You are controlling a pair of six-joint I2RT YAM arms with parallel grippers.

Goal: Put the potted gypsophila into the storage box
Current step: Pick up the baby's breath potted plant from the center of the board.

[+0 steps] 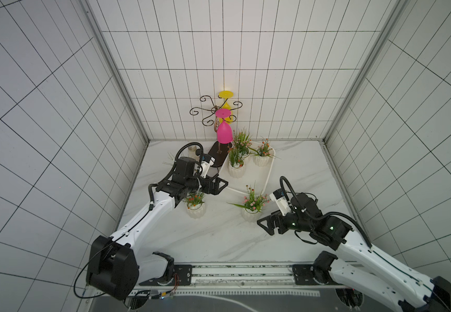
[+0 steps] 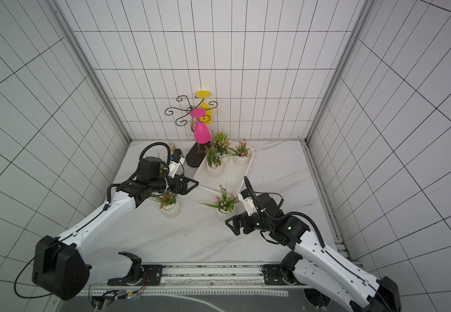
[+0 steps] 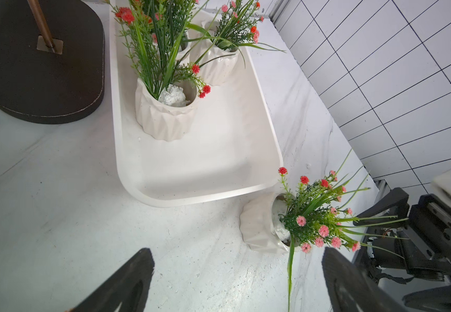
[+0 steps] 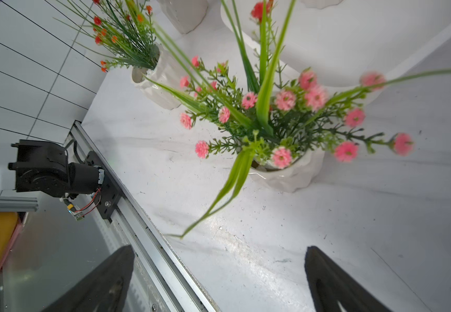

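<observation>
Three small white ribbed ceramic pots of artificial gypsophila are standing in the far half of the shallow white rectangular plastic storage box (image 1: 254, 177) (image 2: 227, 181) (image 3: 205, 162): the nearest pot (image 1: 236, 170) (image 3: 165, 118), the right-hand pot (image 1: 261, 160) (image 3: 216, 67), and one behind them that is largely hidden by foliage. The near half of the box is lying bare.

Three more pots are sitting on the white marble-patterned tabletop (image 1: 219, 237) outside the box, one of them mostly hidden by the left arm. The pink-flowered pot (image 1: 250, 214) (image 2: 225, 212) (image 3: 259, 224) (image 4: 286, 175) is standing just beside the box's near rim. The orange-flowered pot (image 1: 196, 210) (image 2: 170, 209) (image 4: 159, 89) is standing further left, partly under the left arm.

The right gripper (image 1: 262, 225) (image 2: 229, 225) (image 4: 219, 248) is hovering near the pink-flowered pot, jaws spread wide and holding nothing; the pot is lying ahead of the fingers, not between them. The left gripper (image 1: 225, 183) (image 2: 194, 184) (image 3: 236, 252) is hanging by the box's near left corner, its jaws likewise gaping and empty.

To the left of the box's far half, a dark oval rack base (image 1: 220, 158) (image 3: 40, 67) is carrying a black scrolled wire rack, where a pink plastic goblet (image 1: 224, 132) (image 2: 201, 133) and a yellow plastic goblet (image 1: 225, 95) are hanging upside down.
</observation>
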